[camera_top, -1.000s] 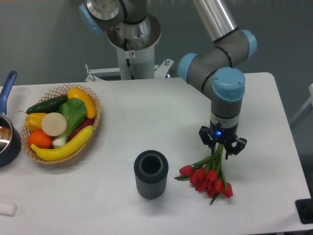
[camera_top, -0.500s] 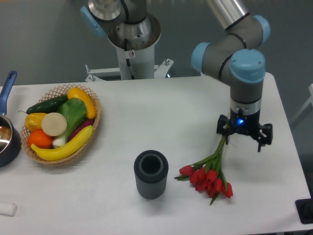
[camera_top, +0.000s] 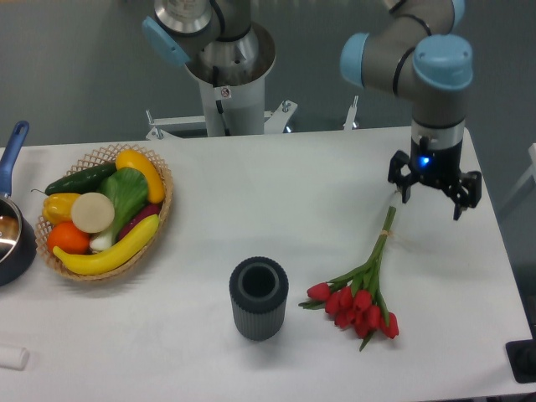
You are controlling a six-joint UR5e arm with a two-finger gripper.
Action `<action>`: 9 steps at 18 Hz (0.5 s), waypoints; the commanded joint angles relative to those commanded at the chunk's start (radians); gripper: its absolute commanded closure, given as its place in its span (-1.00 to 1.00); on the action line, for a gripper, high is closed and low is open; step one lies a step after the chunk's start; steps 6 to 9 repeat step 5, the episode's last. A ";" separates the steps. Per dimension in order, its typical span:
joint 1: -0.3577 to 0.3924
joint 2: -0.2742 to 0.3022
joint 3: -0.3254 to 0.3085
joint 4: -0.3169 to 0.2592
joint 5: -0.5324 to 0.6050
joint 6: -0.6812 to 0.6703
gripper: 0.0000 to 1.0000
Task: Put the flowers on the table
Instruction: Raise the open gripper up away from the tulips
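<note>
The flowers (camera_top: pixel 360 293), a bunch of red tulips with green leaves and long tied stems, lie flat on the white table (camera_top: pixel 276 201) at the front right, heads toward the front, stem ends pointing up and back. My gripper (camera_top: pixel 433 198) hangs open and empty above the table, up and to the right of the stem ends, clear of them.
A dark ribbed cylindrical vase (camera_top: pixel 259 298) stands upright left of the tulip heads. A wicker basket of fruit and vegetables (camera_top: pixel 105 209) sits at the left. A blue-handled pot (camera_top: pixel 12 226) is at the left edge. The robot base (camera_top: pixel 226 75) stands behind the table.
My gripper has let go of the stems, opened, and moved up and to the right, away from the flowers. The flowers now lie still on the table.
</note>
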State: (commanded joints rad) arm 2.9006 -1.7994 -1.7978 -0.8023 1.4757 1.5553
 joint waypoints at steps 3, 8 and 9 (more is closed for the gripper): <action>0.008 0.008 -0.009 0.000 -0.008 0.009 -1.00; 0.008 0.008 -0.014 0.000 -0.011 0.008 -1.00; 0.008 0.008 -0.014 0.000 -0.011 0.008 -1.00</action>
